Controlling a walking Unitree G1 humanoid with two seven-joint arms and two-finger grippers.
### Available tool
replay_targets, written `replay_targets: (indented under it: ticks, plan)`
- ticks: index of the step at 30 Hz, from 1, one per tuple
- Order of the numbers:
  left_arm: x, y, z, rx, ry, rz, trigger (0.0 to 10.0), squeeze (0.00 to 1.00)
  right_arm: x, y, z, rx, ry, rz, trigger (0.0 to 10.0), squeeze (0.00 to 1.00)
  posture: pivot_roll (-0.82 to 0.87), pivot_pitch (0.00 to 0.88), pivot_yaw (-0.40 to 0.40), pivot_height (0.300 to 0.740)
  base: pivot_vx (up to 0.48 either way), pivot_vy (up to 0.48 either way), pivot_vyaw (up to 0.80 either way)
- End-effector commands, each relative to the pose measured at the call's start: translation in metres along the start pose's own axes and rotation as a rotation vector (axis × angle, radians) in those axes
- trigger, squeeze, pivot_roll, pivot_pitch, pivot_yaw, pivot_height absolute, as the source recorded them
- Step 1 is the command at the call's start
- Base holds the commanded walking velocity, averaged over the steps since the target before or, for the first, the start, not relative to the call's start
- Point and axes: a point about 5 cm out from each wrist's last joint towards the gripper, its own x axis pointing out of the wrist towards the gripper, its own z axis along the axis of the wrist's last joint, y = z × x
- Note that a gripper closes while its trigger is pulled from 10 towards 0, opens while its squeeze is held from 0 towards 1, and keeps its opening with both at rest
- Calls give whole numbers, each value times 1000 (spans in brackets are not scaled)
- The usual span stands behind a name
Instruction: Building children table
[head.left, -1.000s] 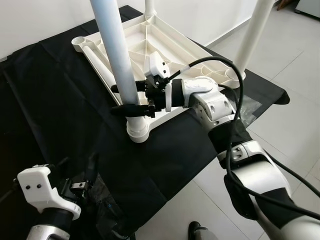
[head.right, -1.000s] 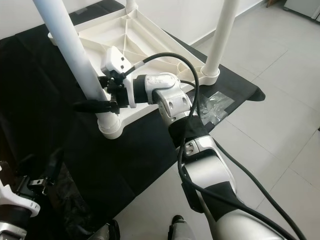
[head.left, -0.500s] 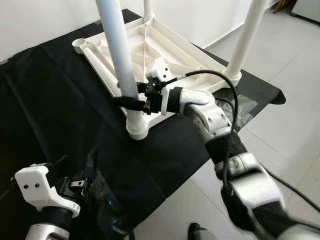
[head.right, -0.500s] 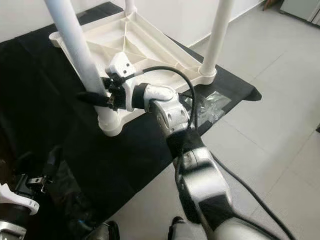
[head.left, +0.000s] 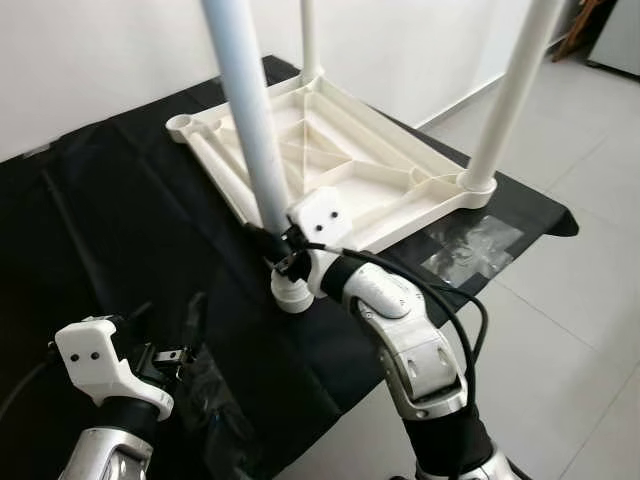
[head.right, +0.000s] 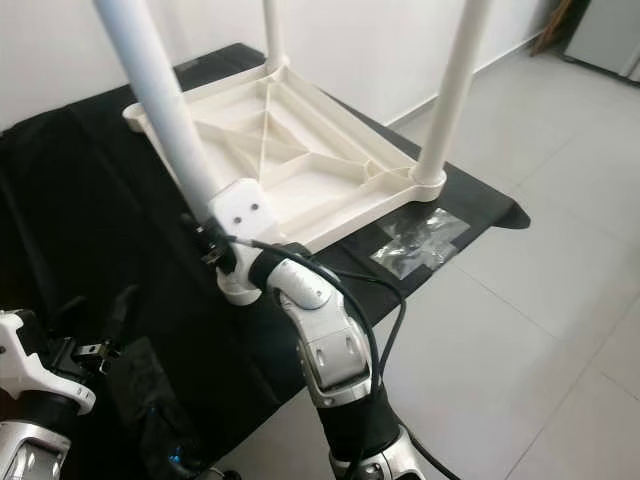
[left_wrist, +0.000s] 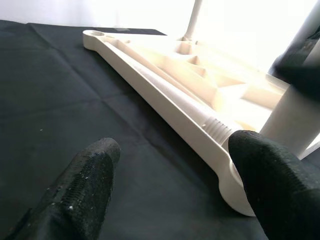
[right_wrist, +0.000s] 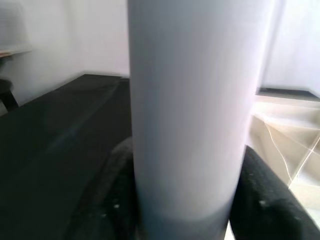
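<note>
The white children's table (head.left: 400, 185) lies upside down on a black cloth (head.left: 110, 220). Three white legs stand up from its corners: a near one (head.left: 245, 110), a far one (head.left: 310, 35) and one on the right (head.left: 510, 95). My right gripper (head.left: 276, 246) is shut on the near leg just above its socket (head.left: 290, 295); the right wrist view has that leg (right_wrist: 190, 100) between both fingers (right_wrist: 260, 200). A loose leg (left_wrist: 175, 97) lies inside the frame along the left rail. My left gripper (head.left: 165, 325) hovers open low at the left, short of the table's near corner (left_wrist: 235, 190).
The far left corner socket (head.left: 180, 125) holds no leg. A clear plastic bag (head.left: 470, 245) lies on the cloth right of the table. Crumpled dark plastic (head.left: 215, 400) sits by my left gripper. Grey tiled floor (head.left: 590, 300) spreads to the right, a white wall behind.
The head view has shifted. My right gripper has slid down the near leg to just above its socket, with the arm drawn in closer. The left gripper has stayed open in place.
</note>
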Motion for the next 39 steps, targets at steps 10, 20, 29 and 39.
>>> replay_targets:
  ticks: [10,20,29,39]
  plan:
    - [3,-5,-8,8,18,-16,10000,0,14,-10,36,-117,-150,578,10000,961,55,202,45,740,0,0,0]
    - [-2,-3,-7,8,-1,43,10000,0,27,-18,42,-180,-112,811,10000,0,94,223,31,740,0,0,0]
    - [-9,-1,-5,4,-12,101,10000,0,34,-29,46,-145,-83,882,0,0,113,236,22,740,0,0,0]
    - [-10,0,-7,-15,-10,104,10000,0,39,-43,6,-19,-4,338,0,0,65,247,26,740,0,0,0]
